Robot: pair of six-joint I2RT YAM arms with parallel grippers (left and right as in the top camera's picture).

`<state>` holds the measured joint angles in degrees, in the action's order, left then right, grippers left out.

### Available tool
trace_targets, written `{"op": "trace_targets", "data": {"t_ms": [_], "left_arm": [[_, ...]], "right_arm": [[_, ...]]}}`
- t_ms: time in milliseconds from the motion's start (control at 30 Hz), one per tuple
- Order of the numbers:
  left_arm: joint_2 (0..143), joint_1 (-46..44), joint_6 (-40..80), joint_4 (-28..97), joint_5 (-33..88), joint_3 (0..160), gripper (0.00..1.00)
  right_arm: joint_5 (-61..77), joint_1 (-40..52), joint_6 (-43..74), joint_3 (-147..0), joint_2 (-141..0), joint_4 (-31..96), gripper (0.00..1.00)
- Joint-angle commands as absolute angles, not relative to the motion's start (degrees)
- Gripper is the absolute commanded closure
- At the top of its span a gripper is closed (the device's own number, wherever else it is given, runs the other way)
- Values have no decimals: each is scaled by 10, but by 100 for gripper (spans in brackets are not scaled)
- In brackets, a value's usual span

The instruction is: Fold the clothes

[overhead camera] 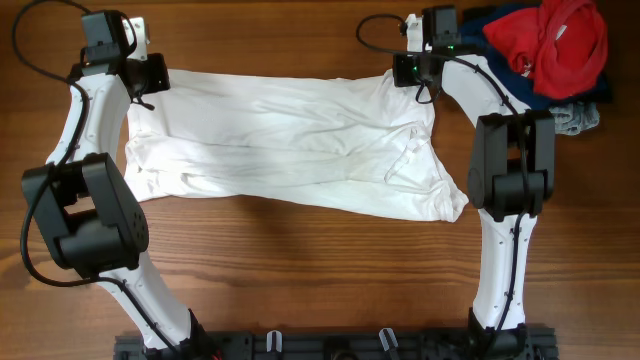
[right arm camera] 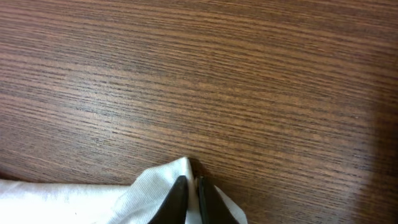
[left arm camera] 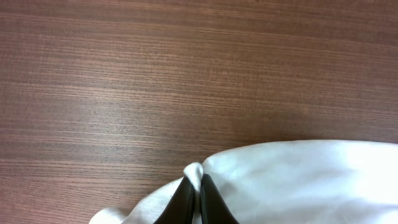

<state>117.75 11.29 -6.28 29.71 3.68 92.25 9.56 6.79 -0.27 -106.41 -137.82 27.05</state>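
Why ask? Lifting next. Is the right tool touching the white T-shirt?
Touching. Right wrist view shows the right tool shut on a pinched fold of the white T-shirt.

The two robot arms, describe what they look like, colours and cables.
Both the left arm and the right arm have white links with bulky black joint housings. A black cable loops by each wrist. Small green lights glow on the right wrist. The fingers are slim, black and tapered.
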Motion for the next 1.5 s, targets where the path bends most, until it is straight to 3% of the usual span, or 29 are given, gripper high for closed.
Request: {"op": "trace_targets", "data": {"t_ms": [0, 367, 800, 1100, 1367, 1400, 1433, 1467], "left_arm": [[1171, 111, -55, 292, 33, 923, 96], [1118, 111, -55, 338, 33, 923, 96], [1077, 112, -55, 557, 23, 922, 96], [1077, 155, -55, 632, -15, 917, 96], [1078, 169, -55, 656, 32, 866, 96], [1078, 169, -55, 655, 32, 858, 92], [1078, 169, -55, 654, 32, 852, 72], [1078, 169, -55, 654, 32, 850, 59]], "right_arm": [[90, 66, 3, -1082, -1385, 275, 96], [91, 61, -15, -1161, -1298, 474, 96], [90, 61, -13, -1156, -1209, 740, 96], [106, 61, -11, -1076, -1209, 776, 96], [106, 48, -11, -1011, -1209, 769, 96], [106, 46, -11, -1011, -1209, 771, 96], [106, 46, -14, -1011, -1209, 775, 88], [106, 46, -16, -1011, -1209, 779, 66]]}}
